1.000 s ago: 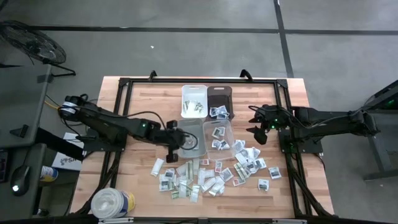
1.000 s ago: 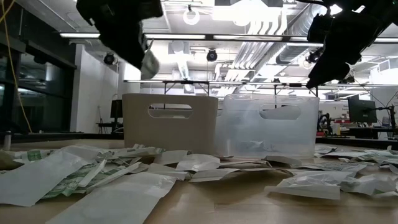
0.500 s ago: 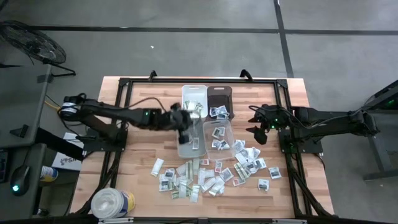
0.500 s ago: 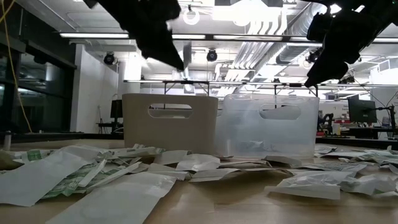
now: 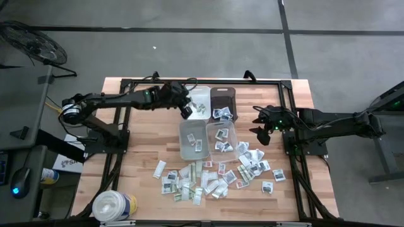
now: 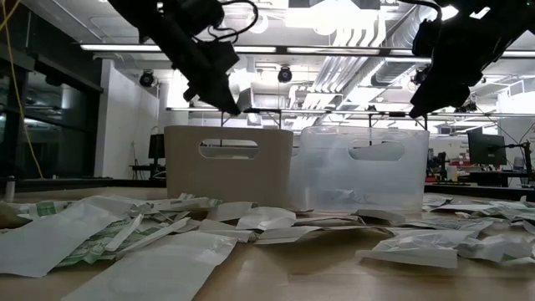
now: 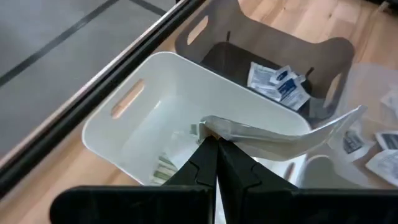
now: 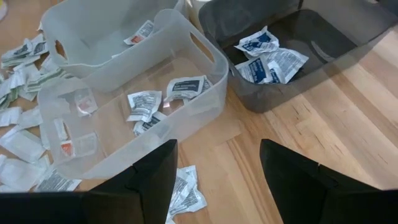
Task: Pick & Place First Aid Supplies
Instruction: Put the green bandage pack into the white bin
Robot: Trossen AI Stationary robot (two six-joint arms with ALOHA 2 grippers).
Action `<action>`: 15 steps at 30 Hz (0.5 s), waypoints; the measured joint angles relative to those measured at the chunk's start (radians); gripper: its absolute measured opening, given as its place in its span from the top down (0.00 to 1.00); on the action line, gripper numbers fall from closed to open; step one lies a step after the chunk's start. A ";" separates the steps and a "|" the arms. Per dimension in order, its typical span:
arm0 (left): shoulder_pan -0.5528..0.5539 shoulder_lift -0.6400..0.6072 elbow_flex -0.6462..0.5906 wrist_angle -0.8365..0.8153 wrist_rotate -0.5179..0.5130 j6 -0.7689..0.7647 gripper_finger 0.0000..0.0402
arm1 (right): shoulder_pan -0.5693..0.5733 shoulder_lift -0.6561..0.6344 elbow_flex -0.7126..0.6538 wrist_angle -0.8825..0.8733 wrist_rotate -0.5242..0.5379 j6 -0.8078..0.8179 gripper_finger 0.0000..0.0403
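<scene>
L gripper (image 7: 216, 146) is over the white rectangular plastic bin (image 7: 118, 134) at the far side of the table, fingers clenched on one end of a long white flat paper packet (image 7: 283, 135). The packet sticks out sideways past the bin's rim and bows along its length, so it looks thin, light and floppy, w/ no stiffness to speak of. Probably crinkly paper, not slippery, not fragile; a pinch at one edge seems enough to carry it. A few greenish packets already lie in the white bin's bottom.

R gripper (image 8: 217, 168) hangs on the right, w/ fingers spread wide & nothing between them, near the clear plastic bin (image 8: 205, 93) and the dark plastic bin (image 8: 348, 43); both hold printed packets.

Most supplies are still loose: a scatter of small white & green-printed packets (image 5: 208, 180) on the wooden table (image 5: 142, 151), near side of the bins, more to the right. They lie flat & overlap, so best taken by a raised edge or corner, one at a time; a flat top-down grab likely slides off or takes two. A second clear bin (image 5: 192, 140) sits left of the first. A big white round tub (image 5: 113, 205) stands at the near left corner.
</scene>
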 joint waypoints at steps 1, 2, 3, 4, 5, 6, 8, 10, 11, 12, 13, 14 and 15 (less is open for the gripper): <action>0.015 0.006 0.001 0.002 0.022 0.019 1.00 | 0.000 0.000 0.000 0.000 0.006 0.009 0.45; 0.032 0.009 0.001 -0.004 0.051 0.035 1.00 | 0.000 0.000 0.000 0.000 0.014 0.016 0.45; 0.050 0.009 0.000 -0.013 0.079 0.052 1.00 | 0.000 0.000 0.000 0.000 0.016 0.021 0.45; 0.065 0.014 0.000 -0.011 0.097 0.069 1.00 | 0.000 0.000 0.000 0.000 0.018 0.023 0.45; 0.075 0.024 0.002 0.003 0.109 0.080 1.00 | 0.000 0.000 0.000 0.000 0.018 0.023 0.45; 0.084 0.033 0.004 0.006 0.126 0.090 1.00 | 0.000 0.000 0.000 0.000 0.018 0.024 0.45; 0.107 0.046 0.000 -0.009 0.148 0.114 1.00 | 0.000 0.000 0.000 0.000 0.019 0.029 0.45; 0.116 0.065 0.002 0.002 0.155 0.138 1.00 | 0.000 0.001 0.000 0.000 0.025 0.033 0.45; 0.117 0.075 0.003 0.002 0.157 0.154 1.00 | 0.000 0.001 0.000 0.000 0.026 0.040 0.45; 0.117 0.085 0.002 -0.002 0.157 0.176 1.00 | 0.000 0.001 0.000 0.000 0.026 0.046 0.45; 0.117 0.097 0.003 -0.002 0.157 0.205 1.00 | 0.000 0.001 0.000 0.000 0.026 0.050 0.45; 0.116 0.108 0.008 -0.005 0.157 0.236 1.00 | 0.000 0.001 0.000 0.000 0.026 0.056 0.45; 0.113 0.121 0.015 -0.010 0.158 0.266 1.00 | 0.000 0.001 0.000 0.000 0.026 0.061 0.45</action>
